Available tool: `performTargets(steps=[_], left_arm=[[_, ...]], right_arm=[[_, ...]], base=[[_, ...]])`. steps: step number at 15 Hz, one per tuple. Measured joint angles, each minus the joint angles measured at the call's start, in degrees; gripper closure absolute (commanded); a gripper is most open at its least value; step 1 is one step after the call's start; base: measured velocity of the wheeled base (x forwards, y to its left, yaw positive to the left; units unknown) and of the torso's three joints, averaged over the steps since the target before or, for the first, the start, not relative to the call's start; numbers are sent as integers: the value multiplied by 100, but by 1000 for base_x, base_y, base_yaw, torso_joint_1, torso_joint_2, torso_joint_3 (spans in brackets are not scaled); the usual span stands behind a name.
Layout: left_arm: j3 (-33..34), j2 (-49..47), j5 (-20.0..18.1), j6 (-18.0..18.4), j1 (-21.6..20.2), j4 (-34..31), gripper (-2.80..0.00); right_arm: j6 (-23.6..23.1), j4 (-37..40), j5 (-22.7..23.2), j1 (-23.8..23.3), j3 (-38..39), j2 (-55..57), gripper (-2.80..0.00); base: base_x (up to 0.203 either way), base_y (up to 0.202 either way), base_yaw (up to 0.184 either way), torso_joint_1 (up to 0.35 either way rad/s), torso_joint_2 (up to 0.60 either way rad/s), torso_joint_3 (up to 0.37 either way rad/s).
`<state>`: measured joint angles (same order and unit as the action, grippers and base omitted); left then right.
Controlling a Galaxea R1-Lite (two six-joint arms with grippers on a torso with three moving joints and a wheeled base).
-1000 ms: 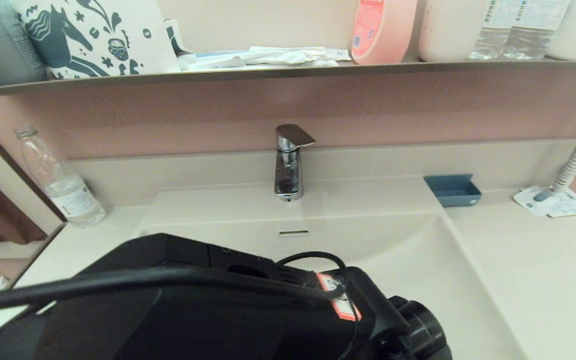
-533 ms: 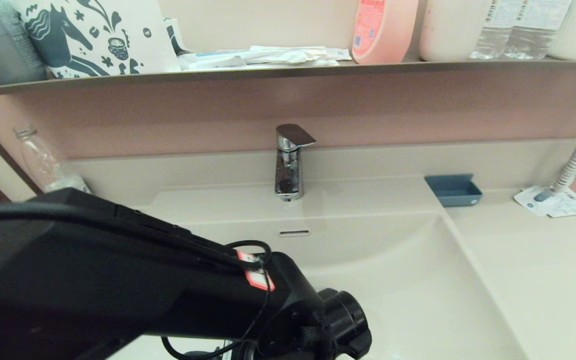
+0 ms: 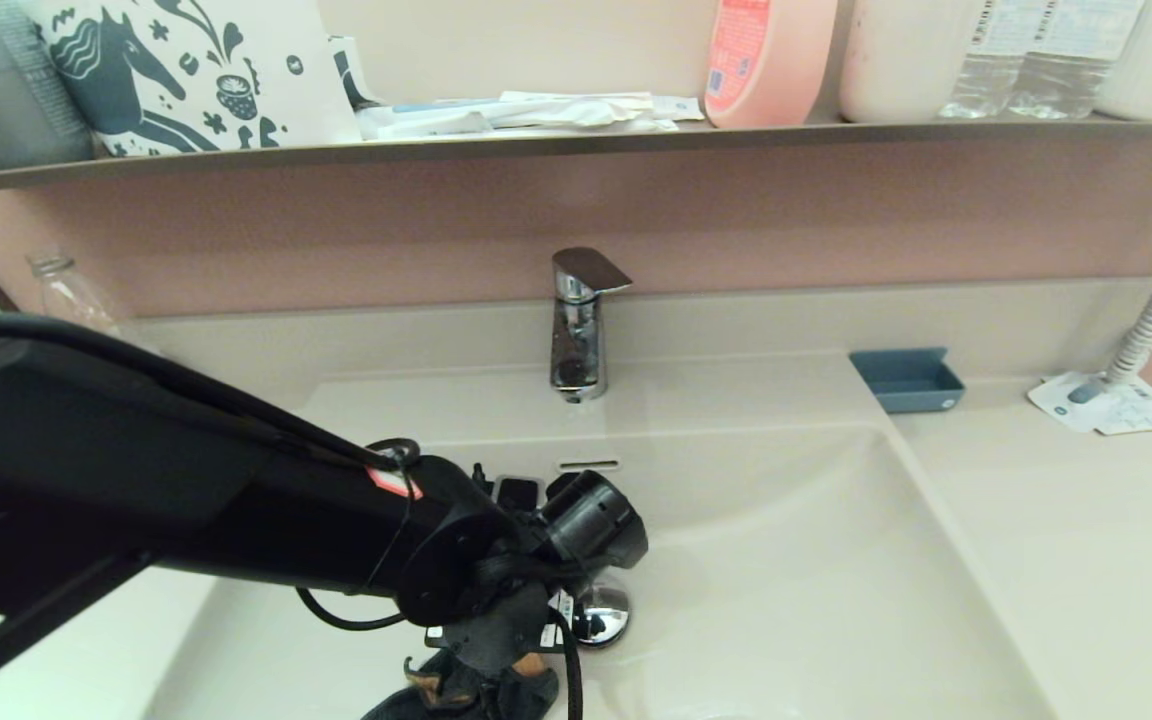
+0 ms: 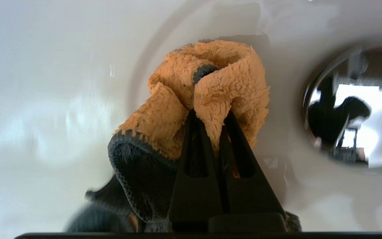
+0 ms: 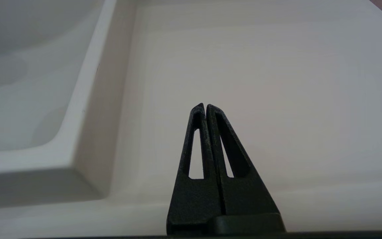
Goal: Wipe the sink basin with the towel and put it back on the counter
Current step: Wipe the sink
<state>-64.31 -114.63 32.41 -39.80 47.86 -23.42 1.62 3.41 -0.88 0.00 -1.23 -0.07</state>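
My left gripper (image 4: 210,114) is shut on the orange towel (image 4: 211,86), pinching a fold of it between the fingers. The bunched cloth rests against the sink basin (image 3: 816,590) floor, beside the chrome drain plug (image 4: 350,106). In the head view the left arm reaches down into the basin and the towel (image 3: 481,690) shows under the wrist, just left of the drain plug (image 3: 601,615). My right gripper (image 5: 205,106) is shut and empty, hovering over the counter (image 5: 260,83) right of the basin; it is outside the head view.
A chrome faucet (image 3: 578,325) stands behind the basin above the overflow slot (image 3: 588,465). A blue tray (image 3: 904,380) and a paper leaflet (image 3: 1111,403) lie on the right counter (image 3: 1086,540). A clear bottle (image 3: 61,290) stands at the back left. A brown shelf (image 3: 576,145) carries bottles.
The left arm has swung leftward and forward over the basin, uncovering the drain plug and bringing the towel into the head view.
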Motion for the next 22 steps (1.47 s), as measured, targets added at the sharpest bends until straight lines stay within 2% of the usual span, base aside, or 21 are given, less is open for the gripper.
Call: performTargets(steps=[2, 4, 8, 15, 20, 22], left_arm=[[249, -11, 50, 493, -143, 907, 0], [323, -111, 209, 766, -168, 1693, 0], [17, -340, 473, 762, 55, 2101, 0], [-423, -414, 830, 520, 941, 1966, 0], [-602, 187, 875, -1, 1169, 865, 0], [-611, 634, 871, -83, 1193, 459, 0]], right_arm=[[2, 0, 0, 0, 0, 0, 0], [0, 0, 0, 0, 0, 0, 0], [0, 0, 0, 0, 0, 0, 0], [0, 0, 0, 0, 0, 0, 0], [0, 0, 0, 0, 0, 0, 0], [0, 0, 0, 0, 0, 0, 0]], base=[[0, 0, 0, 0, 0, 0], [0, 0, 0, 0, 0, 0], [0, 0, 0, 0, 0, 0], [0, 0, 0, 0, 0, 0], [0, 0, 0, 0, 0, 0], [0, 0, 0, 0, 0, 0]])
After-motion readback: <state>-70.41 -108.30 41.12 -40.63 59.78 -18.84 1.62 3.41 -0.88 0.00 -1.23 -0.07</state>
